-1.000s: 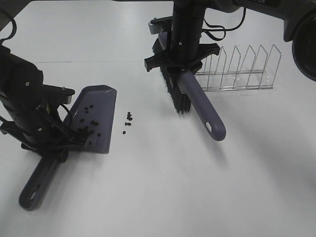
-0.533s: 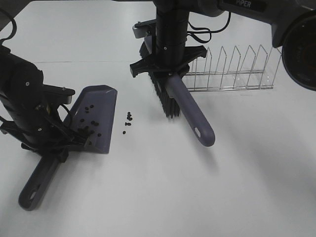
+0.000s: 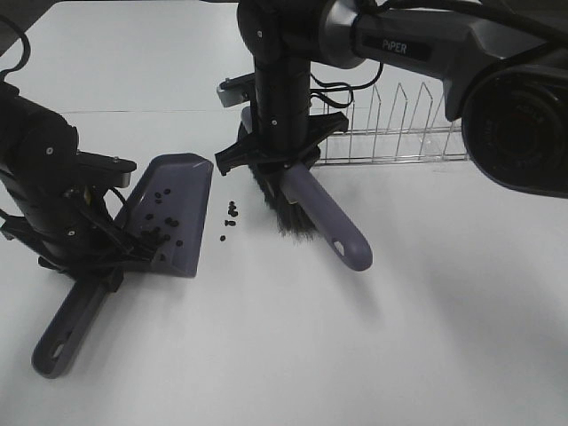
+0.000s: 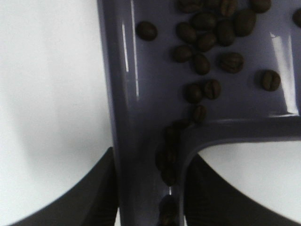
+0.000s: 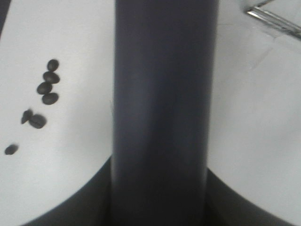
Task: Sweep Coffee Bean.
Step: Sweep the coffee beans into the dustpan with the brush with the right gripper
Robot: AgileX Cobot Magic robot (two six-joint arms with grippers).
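The right claw (image 3: 280,155) is clamped shut on the purple plastic handle of the black-bristled brush (image 3: 321,222), just above frame centre in the high view. The left claw (image 3: 93,257) is closed around the stem of the purple plastic dustpan (image 3: 191,177) at middle left. A small cluster of dark oval coffee beans (image 3: 231,213) lies on the white bench (image 3: 373,346) between the pan's lip and the bristles, and many more already sit in the pan.

To sweep well, keep the bristles pressed to the bench and draw them left in one slow, even stroke, with the pan's lip held flush. A quick flick would likely scatter the beans past the pan.

A second ago the brush hung further right, in front of the clear wire rack (image 3: 390,142). It has since come left and lower, to just right of the loose beans, while pan and beans have not shifted
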